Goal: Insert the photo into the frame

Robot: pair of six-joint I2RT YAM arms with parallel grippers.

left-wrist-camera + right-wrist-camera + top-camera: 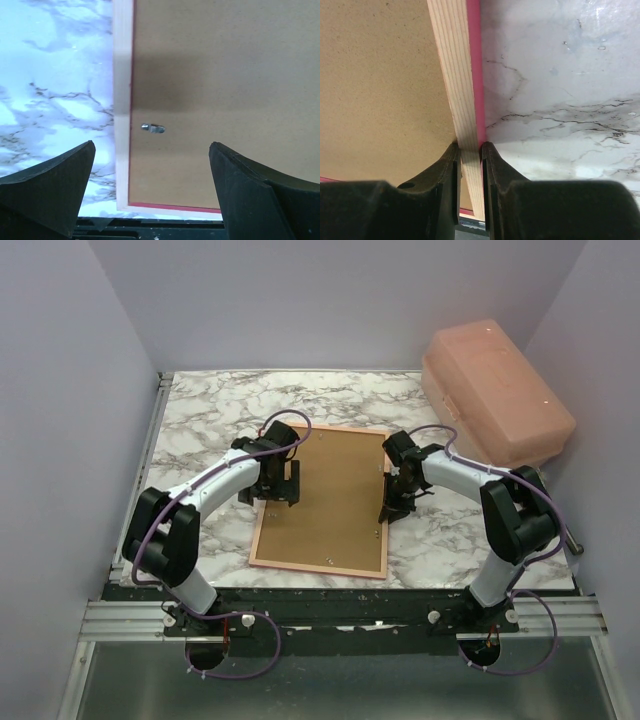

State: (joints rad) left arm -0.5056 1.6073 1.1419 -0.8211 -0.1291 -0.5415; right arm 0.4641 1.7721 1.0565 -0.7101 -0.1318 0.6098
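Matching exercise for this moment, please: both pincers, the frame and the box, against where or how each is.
1 left pincer
2 right pincer
3 frame
4 peach box

A at the far right corner
B closed on the frame's right border
C open, over the frame's left edge
D lying back up on the marble table

Pairs: 1-C, 2-B, 3-D, 4-A

The overhead camera sits above and behind the arm bases, looking down on the whole table (200, 410). Both wrist cameras hang close over the frame (318, 569), also seen from overhead: the left at its left border, the right seemingly along its right border.
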